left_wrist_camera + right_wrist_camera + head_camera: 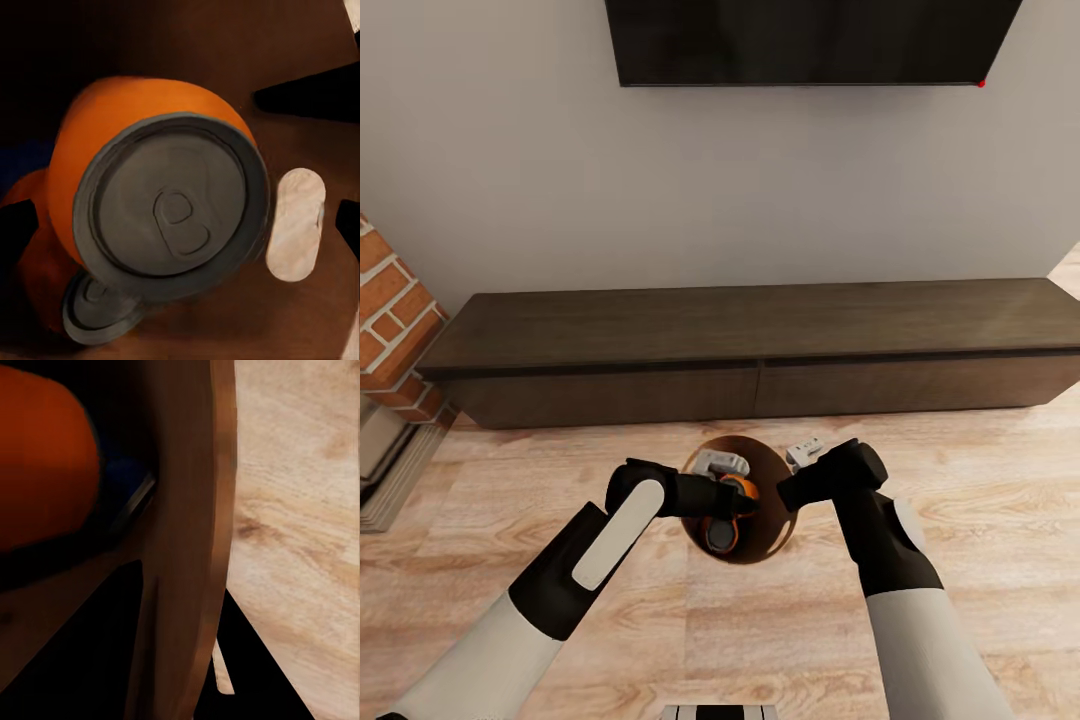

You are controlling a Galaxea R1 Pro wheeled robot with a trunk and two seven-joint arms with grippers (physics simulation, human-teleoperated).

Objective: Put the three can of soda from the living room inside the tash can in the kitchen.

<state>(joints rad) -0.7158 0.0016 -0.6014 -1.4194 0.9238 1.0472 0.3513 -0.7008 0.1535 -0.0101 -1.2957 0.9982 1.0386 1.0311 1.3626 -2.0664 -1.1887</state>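
Observation:
The tash can [772, 537], grey outside and copper-brown inside, stands on the living room's wood floor in front of me. My left gripper [738, 498] reaches over its mouth, open around an orange can of soda [150, 180] whose grey top faces the wrist camera. A second orange can [721, 535] lies lower inside the bin [225, 45]. A dark blue patch [120, 472] beside them looks like another can. My right gripper [785, 497] is shut on the bin's rim [187, 510], one finger inside and one outside.
A long dark wood TV console [760, 340] runs along the wall just beyond the bin, under a black TV [810, 40]. A brick column [390, 310] and stepped fireplace base [390, 460] stand at the left. Light plank floor [980, 470] spreads around.

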